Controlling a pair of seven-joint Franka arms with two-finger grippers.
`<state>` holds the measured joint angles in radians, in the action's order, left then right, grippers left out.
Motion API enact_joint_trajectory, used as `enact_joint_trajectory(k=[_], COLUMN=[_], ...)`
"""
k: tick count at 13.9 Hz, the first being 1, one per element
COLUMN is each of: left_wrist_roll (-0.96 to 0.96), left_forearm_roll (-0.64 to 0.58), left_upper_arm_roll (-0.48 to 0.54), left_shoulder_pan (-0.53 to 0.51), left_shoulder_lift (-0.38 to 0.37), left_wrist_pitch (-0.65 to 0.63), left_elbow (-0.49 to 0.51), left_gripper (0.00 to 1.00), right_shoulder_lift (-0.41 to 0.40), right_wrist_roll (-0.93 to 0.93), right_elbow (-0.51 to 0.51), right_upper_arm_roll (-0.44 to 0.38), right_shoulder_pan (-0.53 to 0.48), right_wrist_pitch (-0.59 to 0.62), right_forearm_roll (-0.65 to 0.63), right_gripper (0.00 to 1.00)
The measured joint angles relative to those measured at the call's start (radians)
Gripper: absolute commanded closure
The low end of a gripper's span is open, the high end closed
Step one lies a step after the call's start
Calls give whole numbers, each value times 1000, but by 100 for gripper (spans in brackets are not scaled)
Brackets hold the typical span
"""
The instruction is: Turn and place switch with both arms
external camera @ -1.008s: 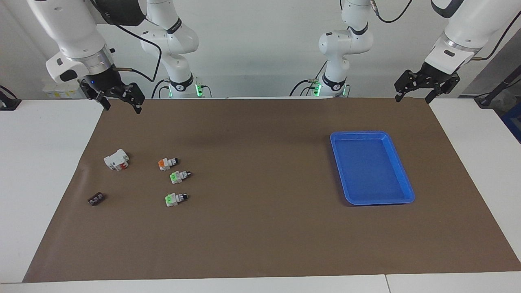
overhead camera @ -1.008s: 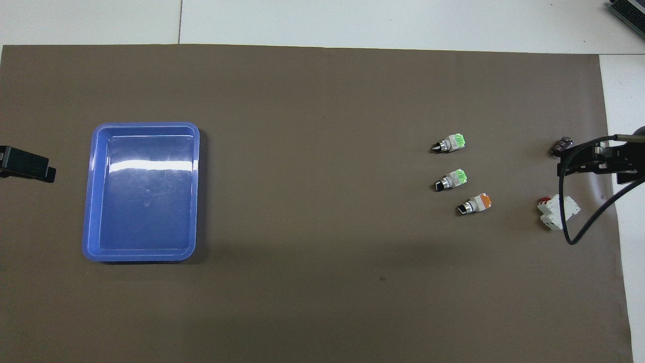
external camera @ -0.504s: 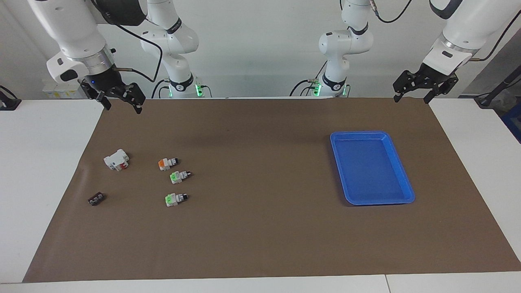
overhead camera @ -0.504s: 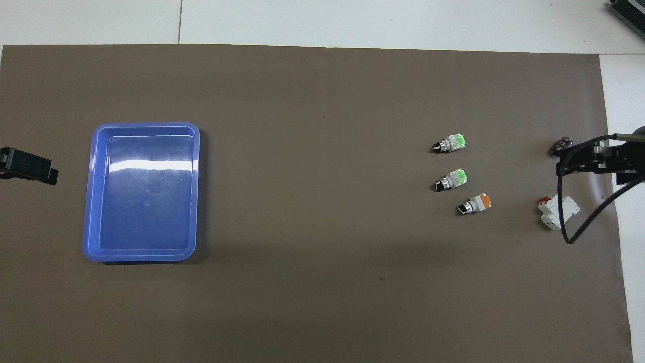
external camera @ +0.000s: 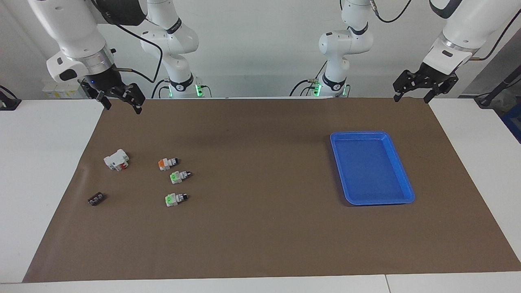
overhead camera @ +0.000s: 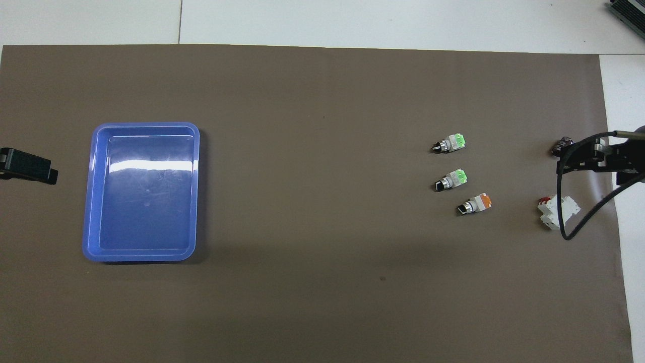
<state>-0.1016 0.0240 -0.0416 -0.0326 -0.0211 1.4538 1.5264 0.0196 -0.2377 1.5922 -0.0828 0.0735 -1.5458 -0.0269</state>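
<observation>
Two grippers hang with jaws spread wide, empty.
Right gripper [external camera: 121, 100] is over the middle of the mat's [external camera: 260, 228] right edge, left gripper [external camera: 412, 92] over the middle of its left edge; the switch [external camera: 167, 163] lies beside two green-ended switches [external camera: 179, 176], well apart from the blue tray [external camera: 401, 176].

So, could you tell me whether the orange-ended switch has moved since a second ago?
No. The orange-ended switch lies on the mat just as before, beside the green-ended switch.
</observation>
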Motion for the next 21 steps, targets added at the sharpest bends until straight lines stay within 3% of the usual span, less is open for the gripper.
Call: enact_joint_trajectory(k=[8, 15, 21], left_wrist_roll=[1, 2, 2], left_forearm_roll=[0, 0, 0], left_upper_arm_roll=[0, 0, 1], left_shoulder_pan=[0, 0, 0], left_shoulder_lift=[-1, -1, -1], left_wrist_pitch=[0, 0, 0], left_elbow=[0, 1, 1], left_gripper=[0, 0, 0], right_shoulder_lift=[16, 95, 15], right_wrist_roll=[-221, -562, -907], right_elbow=[66, 375, 549], right_upper_arm_roll=[1, 5, 8], right_shoulder_pan=[1, 2, 27], right_wrist_pitch=[-93, -342, -532], right_forearm_roll=[0, 0, 0], right_gripper=[0, 0, 0])
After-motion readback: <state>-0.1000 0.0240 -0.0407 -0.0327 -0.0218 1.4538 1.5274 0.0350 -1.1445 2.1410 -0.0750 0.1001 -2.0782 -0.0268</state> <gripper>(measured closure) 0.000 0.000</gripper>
